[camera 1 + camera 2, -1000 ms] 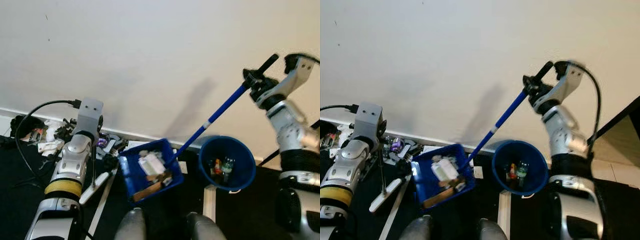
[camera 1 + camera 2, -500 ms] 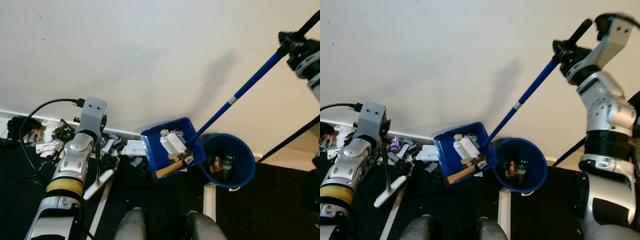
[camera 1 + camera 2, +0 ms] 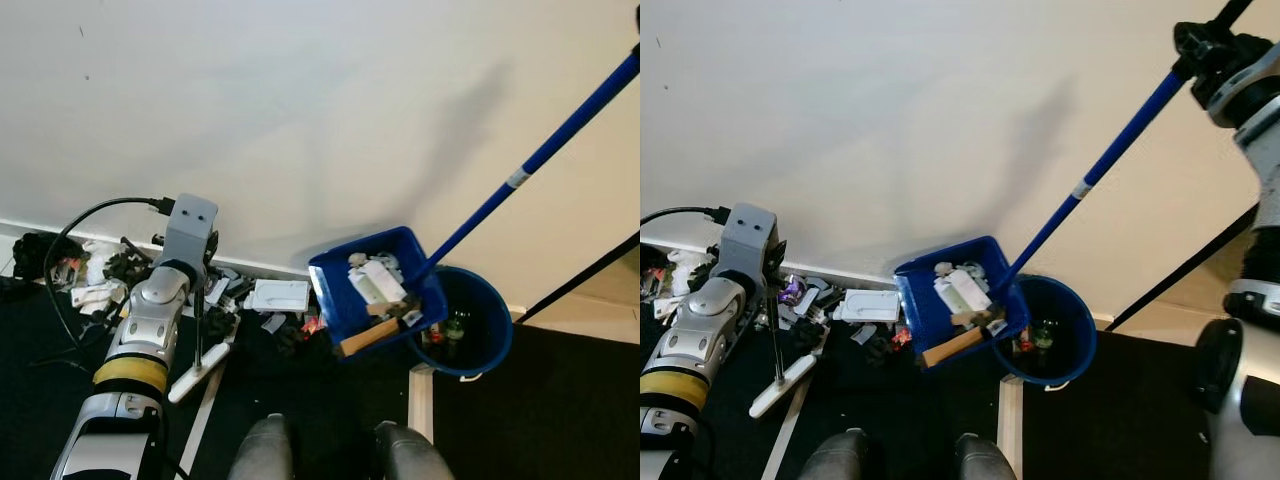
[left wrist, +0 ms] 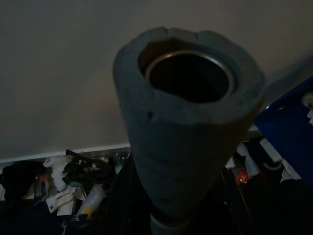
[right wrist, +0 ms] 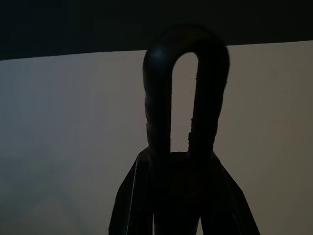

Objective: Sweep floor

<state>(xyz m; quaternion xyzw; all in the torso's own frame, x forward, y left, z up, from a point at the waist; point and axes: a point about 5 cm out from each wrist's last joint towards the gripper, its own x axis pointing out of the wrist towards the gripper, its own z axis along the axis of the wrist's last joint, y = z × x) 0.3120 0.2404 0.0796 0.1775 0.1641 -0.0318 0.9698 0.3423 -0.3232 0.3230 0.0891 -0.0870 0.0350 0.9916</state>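
A blue dustpan [image 3: 375, 300] on a long blue handle [image 3: 540, 155] hangs tilted at the left rim of a blue bucket [image 3: 478, 340]. It carries white scraps and a brown stick. My right gripper [image 3: 1202, 45] is raised high at the right, shut on the handle's black top end, whose loop [image 5: 186, 98] shows in the right wrist view. My left gripper [image 3: 198, 285] is shut on a thin broom handle, its grey foam end [image 4: 188, 122] close to the wrist camera. The white broom head [image 3: 200, 370] rests on the black floor.
Litter [image 3: 110, 270] lies heaped along the white wall's base, with a flat white piece [image 3: 280, 295] near the dustpan. The bucket holds a few small items. A white strip [image 3: 420, 400] crosses the black floor. My legs [image 3: 265, 450] are at the bottom edge.
My right arm has lifted the dustpan and carried it to the right, from beside the broom to the bucket's left rim. The left arm and broom have hardly moved.
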